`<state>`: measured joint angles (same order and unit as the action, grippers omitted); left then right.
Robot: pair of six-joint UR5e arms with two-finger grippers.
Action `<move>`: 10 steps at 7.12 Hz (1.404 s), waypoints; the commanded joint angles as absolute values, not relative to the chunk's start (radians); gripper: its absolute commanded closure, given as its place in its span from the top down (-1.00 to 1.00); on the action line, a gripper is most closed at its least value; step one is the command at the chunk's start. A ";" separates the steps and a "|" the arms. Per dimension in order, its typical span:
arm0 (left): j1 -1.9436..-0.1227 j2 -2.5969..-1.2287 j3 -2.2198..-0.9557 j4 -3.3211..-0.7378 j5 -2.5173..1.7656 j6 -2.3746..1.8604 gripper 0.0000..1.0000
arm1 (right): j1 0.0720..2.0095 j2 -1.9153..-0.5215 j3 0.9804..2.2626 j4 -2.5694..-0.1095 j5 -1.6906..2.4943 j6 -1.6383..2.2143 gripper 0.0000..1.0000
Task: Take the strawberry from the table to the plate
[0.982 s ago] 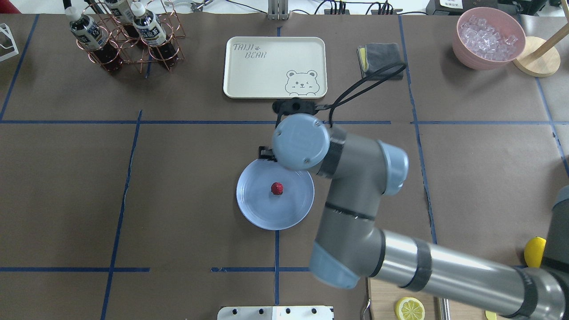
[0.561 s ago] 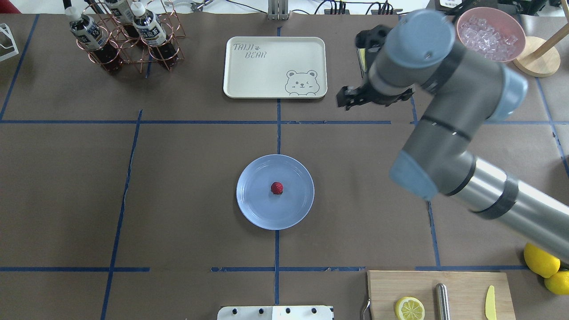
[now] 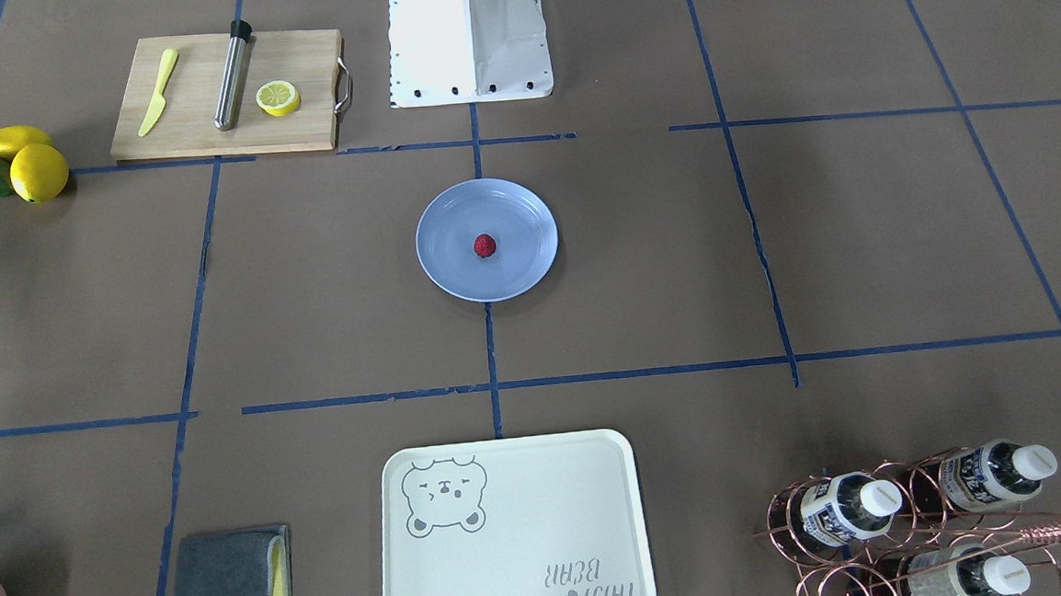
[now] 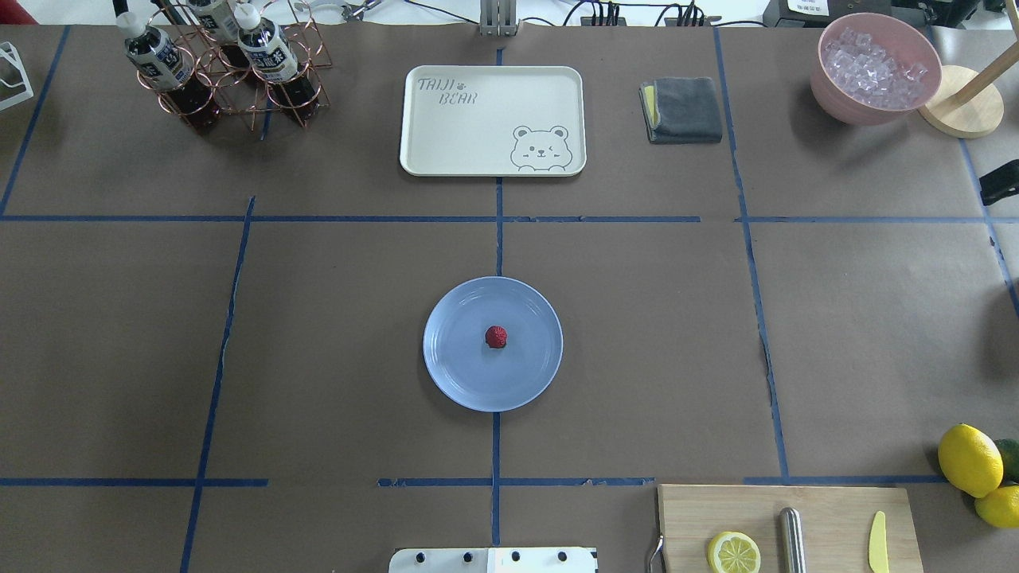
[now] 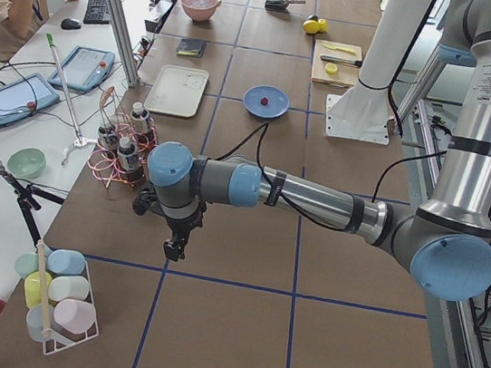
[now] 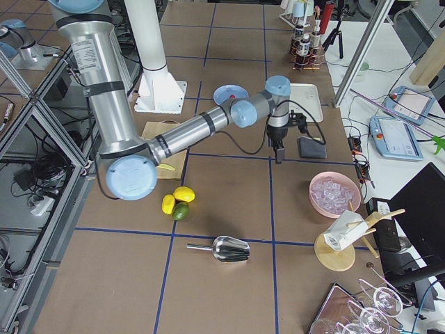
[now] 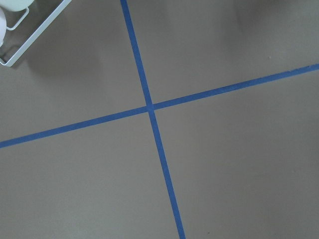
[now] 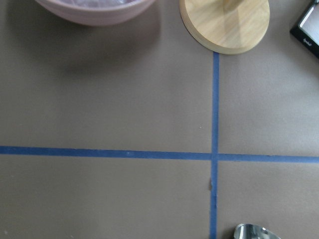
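Observation:
The small dark-red strawberry (image 4: 496, 337) lies in the middle of the light-blue plate (image 4: 458, 362) at the table's (image 4: 334, 318) centre, also seen as the strawberry (image 3: 485, 245) on the plate (image 3: 450, 257) in the front-facing view. Nothing touches either. My right gripper (image 6: 277, 158) hangs over the table beyond the grey cloth, far from the plate; only a black bit of it (image 4: 1001, 183) shows at the overhead view's right edge, and I cannot tell its state. My left gripper (image 5: 171, 249) hangs by the bottle rack at the table's left end, state unclear.
A cream bear tray (image 4: 492, 119), a grey cloth (image 4: 683, 109) and a pink bowl of ice (image 4: 874, 68) stand at the far side. A copper bottle rack (image 4: 227, 68) is far left. A cutting board (image 4: 784, 525) with a lemon half and whole lemons (image 4: 970, 460) sit near right.
The right arm has swung away from above the plate to the right and out of the overhead view. The strawberry and plate have stayed put.

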<state>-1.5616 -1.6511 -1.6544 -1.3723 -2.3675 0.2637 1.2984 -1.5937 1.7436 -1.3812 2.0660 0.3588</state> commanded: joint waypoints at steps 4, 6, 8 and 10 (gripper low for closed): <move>-1.562 -1.651 -1.667 -1.371 -2.368 0.262 1.00 | 1.582 -1.730 1.744 -1.546 2.332 -0.160 1.00; -1.562 -1.651 -1.669 -1.367 -2.368 0.262 1.00 | 1.577 -1.761 1.747 -1.537 2.330 -0.163 1.00; -1.562 -1.651 -1.670 -1.368 -2.358 0.261 1.00 | 1.577 -1.761 1.747 -1.528 2.330 -0.161 1.00; -1.562 -1.651 -1.674 -1.370 -2.358 0.259 1.00 | 1.577 -1.759 1.749 -1.526 2.341 -0.156 1.00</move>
